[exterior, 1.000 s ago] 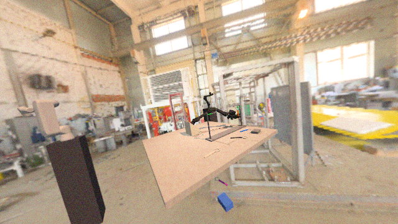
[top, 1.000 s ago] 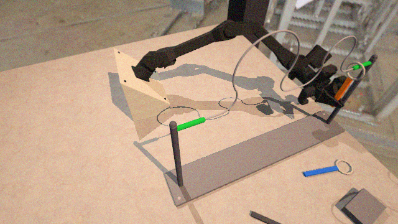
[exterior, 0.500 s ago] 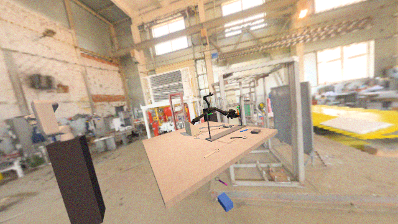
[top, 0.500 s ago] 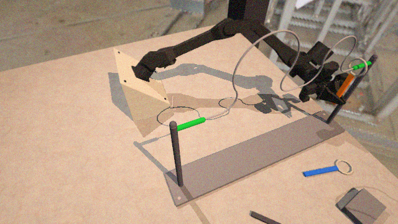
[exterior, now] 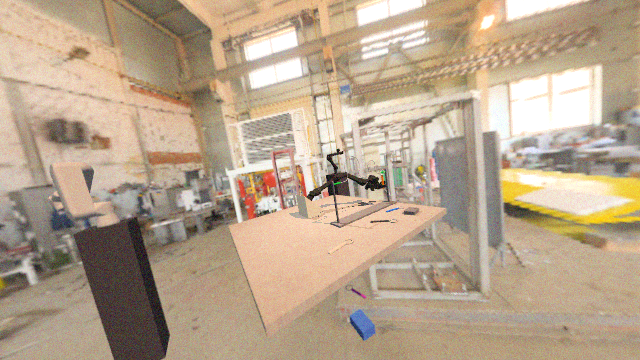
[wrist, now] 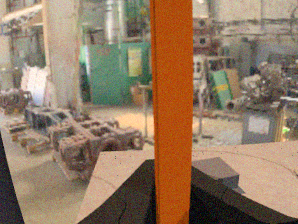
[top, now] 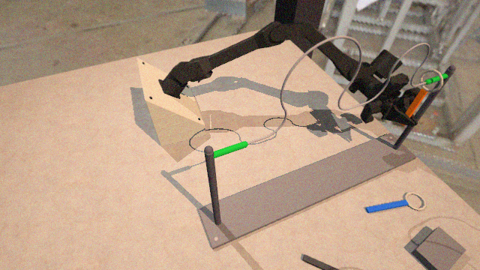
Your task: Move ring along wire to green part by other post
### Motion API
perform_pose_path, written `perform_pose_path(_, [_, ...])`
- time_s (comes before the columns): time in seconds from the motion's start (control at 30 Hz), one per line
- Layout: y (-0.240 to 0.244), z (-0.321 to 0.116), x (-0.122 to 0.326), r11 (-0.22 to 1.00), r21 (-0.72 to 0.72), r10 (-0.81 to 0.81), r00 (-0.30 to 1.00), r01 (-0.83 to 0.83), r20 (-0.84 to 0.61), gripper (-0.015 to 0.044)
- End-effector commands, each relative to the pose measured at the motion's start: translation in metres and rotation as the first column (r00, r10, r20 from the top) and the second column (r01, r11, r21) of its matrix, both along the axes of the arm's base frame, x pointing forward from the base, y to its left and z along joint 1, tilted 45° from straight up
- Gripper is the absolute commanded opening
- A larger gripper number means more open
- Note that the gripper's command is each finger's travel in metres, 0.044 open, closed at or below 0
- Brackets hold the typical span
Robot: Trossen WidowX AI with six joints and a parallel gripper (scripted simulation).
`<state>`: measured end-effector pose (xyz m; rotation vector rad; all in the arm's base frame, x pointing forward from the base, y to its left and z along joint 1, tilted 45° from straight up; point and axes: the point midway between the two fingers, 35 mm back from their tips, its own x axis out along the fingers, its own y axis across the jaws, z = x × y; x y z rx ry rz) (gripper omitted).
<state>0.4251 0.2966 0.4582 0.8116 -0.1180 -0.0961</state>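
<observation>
One orange handle (top: 417, 102) (exterior: 382, 178) (wrist: 173, 110), slanting down from its ring (top: 442, 83).

Tabletop (top: 94, 210) (exterior: 300, 270) | grey base plate (top: 307, 187) (exterior: 365, 214) | blue-handled ring (top: 386, 206) (exterior: 392, 210) | dark block (top: 440, 247) (exterior: 411, 211) (wrist: 217, 171)

In the top view, you have the base board (top: 300, 180) (exterior: 367, 214) on the counter (top: 75, 187) (exterior: 310, 270) (wrist: 120, 170), its far end at the right edge. One post (top: 213, 187) (exterior: 336, 205) stands at its left end, the other post (top: 424, 109) (exterior: 388, 187) at its right. The wire (top: 283, 86) (exterior: 337, 183) spans between them, passing through the ring (top: 442, 80) beside the right post. The handle (top: 416, 103) (exterior: 383, 180) (wrist: 172, 110) hangs below, between the fingers of your end effector (top: 408, 113) (exterior: 381, 183) (wrist: 162, 168). The wedge-shaped bracket (top: 169, 112) (exterior: 306, 206) stands left, near the back edge. Before the board, toward the right edge, lie a looped tool (top: 386, 206) (exterior: 392, 210) and a block (top: 440, 247) (exterior: 411, 211) (wrist: 217, 172).
</observation>
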Motion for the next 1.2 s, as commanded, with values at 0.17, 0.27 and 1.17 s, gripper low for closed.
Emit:
perform_pose_path(0.17, [0.000,0.000,-0.002,1.000,0.006,0.018,1.000,-0.018,-0.012,-0.0150])
perform_pose_path(0.27, [-0.002,-0.002,-0.008,0.999,0.008,0.054,0.998,-0.054,-0.045,-0.0150])
perform_pose_path(1.17, [-0.029,-0.018,-0.062,0.933,0.052,0.350,0.865,-0.356,-0.359,-0.0150])
